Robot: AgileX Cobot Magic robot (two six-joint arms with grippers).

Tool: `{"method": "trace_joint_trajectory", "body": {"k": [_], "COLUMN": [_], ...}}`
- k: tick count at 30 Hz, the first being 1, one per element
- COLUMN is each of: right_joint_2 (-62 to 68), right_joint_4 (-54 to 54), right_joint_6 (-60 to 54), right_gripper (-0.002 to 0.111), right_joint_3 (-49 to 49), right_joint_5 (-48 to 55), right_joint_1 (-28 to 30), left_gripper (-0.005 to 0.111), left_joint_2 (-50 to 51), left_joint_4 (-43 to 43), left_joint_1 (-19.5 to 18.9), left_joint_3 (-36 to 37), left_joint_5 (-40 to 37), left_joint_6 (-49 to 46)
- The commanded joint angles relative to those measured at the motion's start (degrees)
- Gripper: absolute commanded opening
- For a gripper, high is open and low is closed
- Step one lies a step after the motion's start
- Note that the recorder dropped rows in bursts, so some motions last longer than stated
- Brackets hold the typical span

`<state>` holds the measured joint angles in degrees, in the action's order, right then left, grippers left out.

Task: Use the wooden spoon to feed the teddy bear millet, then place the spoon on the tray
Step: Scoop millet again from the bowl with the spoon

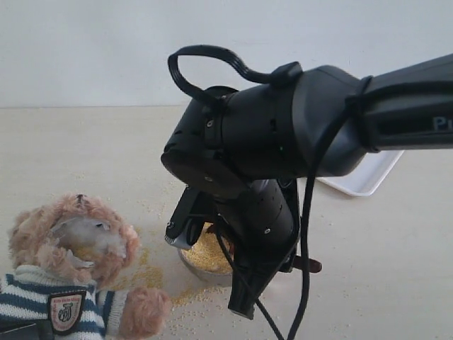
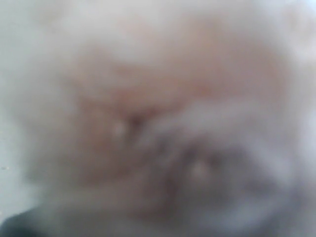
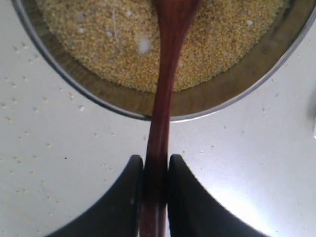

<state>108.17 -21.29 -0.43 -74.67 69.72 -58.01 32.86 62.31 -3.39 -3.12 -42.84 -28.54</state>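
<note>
Robot lab bench: millet-strewn pale tabletop [image 1: 85,149], blank white wall [image 1: 85,49], black robot arm [image 1: 318,120].

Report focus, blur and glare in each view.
Exterior view: sharp, evenly lit, though the right arm blocks much of the middle. Left wrist view: wholly out of focus, only pale fuzzy fur. Right wrist view: crisp spoon and millet, claw slightly soft, mild glare on the table beside it.
</note>
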Motion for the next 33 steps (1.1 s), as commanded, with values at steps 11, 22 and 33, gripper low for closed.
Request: {"method": "trace_joint_trajectory", "body": {"k": [11,22,33], "right_joint_2": [-2.6,-4.0,-6.4], "right_joint_4": [10.2,17.5,21.0], "right_joint_6": [-1.6,-3.2,-3.3], "right_gripper": [0.003,0.003,0.003], "right_joint_3": [-0.4,-0.4,-0.4], "right_joint_5": [-0.3,-2.0,-2.9], "right_joint_1": [3.8,7.9,9.5], "left_gripper": [0.005,0.005,0.005], "left_joint_2": [-0.5,-0.5,-0.5], "left_joint_4": [1.3,1.3,1.3], "left_joint_1": [-0.1,-0.1,-0.1], "left_joint_3": [0.1,0.1,0.1], "left_joint_5": [-0.2,-0.2,-0.2], "left_joint_6": [-0.2,-0.2,-0.2]}}
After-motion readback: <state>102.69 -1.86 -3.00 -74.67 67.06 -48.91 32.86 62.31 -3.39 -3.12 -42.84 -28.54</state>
